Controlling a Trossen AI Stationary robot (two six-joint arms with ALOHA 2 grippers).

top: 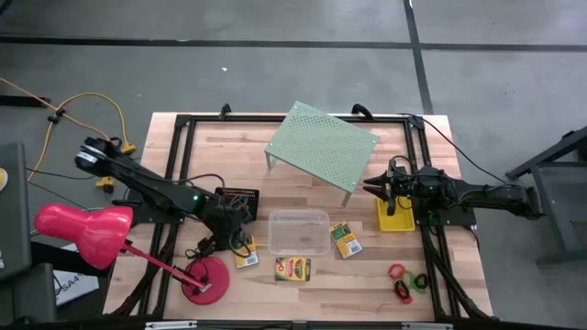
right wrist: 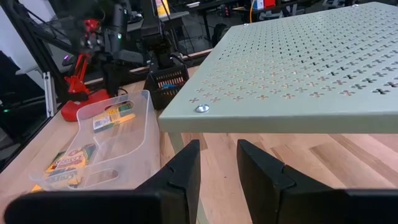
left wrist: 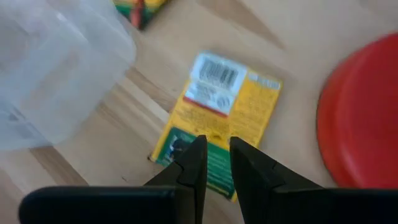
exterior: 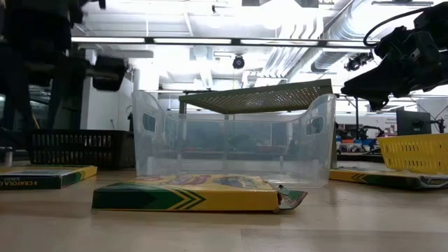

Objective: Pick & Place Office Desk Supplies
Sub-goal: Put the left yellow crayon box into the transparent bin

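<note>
Worktop: pale wooden planks in a black frame, seen from above. Clear tub: near the middle of the worktop, upright, nothing visible inside it. Card boxes, green and yellow, three counted: one lying flat just in front of the tub; one flat just beside the tub on the right-arm side; one flat on the left-arm side, between the tub and the lamp base. Black mesh tray: on the left half, behind the left claw, small coloured items inside, too small to identify. Yellow basket: on the right half, largely under the right arm. Little rings, red, green and black: clustered near the front edge on the right side, well apart from both arms. Perforated shelf, pale green: standing on legs at the back centre. Desk lamp, pink-red: head overhanging the left edge, round red base on the worktop. Left claw: above the left-side card box, tips over its green end, fingers narrowly apart with a slim gap, nothing between them; contact with the box cannot be told. Right claw: raised above the yellow basket, facing the shelf edge and the tub, fingers apart, holding nothing.
</note>
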